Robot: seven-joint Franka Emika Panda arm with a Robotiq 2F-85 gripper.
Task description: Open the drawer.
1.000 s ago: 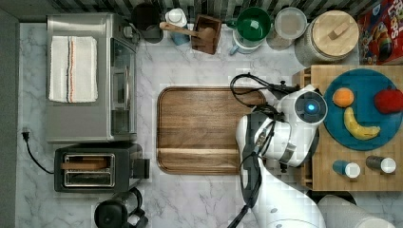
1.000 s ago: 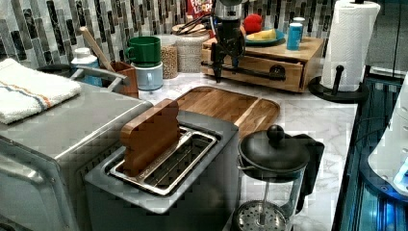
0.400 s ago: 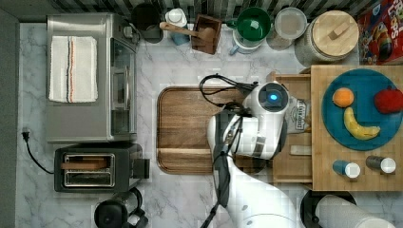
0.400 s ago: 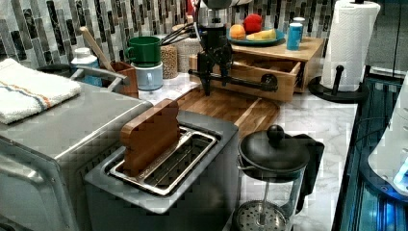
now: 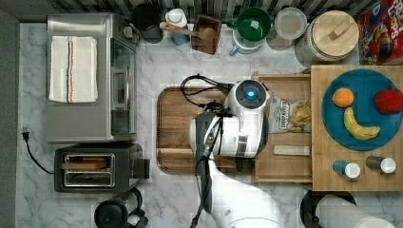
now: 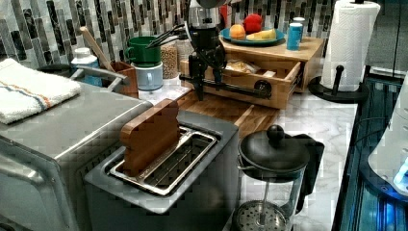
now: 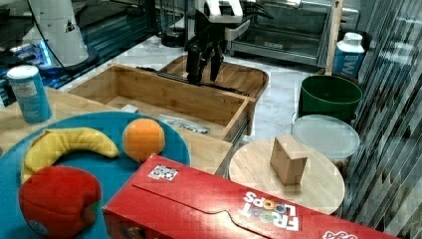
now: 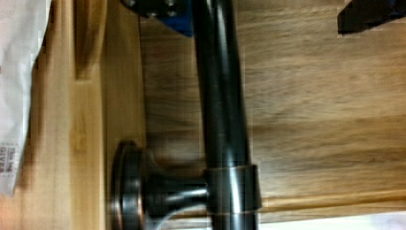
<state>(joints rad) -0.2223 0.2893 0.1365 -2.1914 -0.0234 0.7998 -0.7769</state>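
The drawer (image 5: 285, 156) stood drawn well out of its light-wood cabinet (image 5: 356, 175), its front over the near edge of the cutting board (image 5: 176, 128), a chip bag (image 5: 290, 114) lying bare inside. The gripper (image 6: 206, 79) hung straight down at the drawer's front, its fingers (image 7: 191, 67) either side of the long black bar handle (image 6: 231, 88); the wrist view showed the bar (image 8: 222, 96) running between two finger tips with wood visible on one side, so the fingers were wide open around the handle, not clamped on it. The bar's long axis ran across the drawer's front, square to the pull direction, which led away from the cabinet toward the cutting board. Compared with a second ago, when the drawer was only slightly open and the arm sat against the cabinet, the drawer had slid out progressively and the arm had travelled with it over the cutting board. The opening seemed nearly complete.
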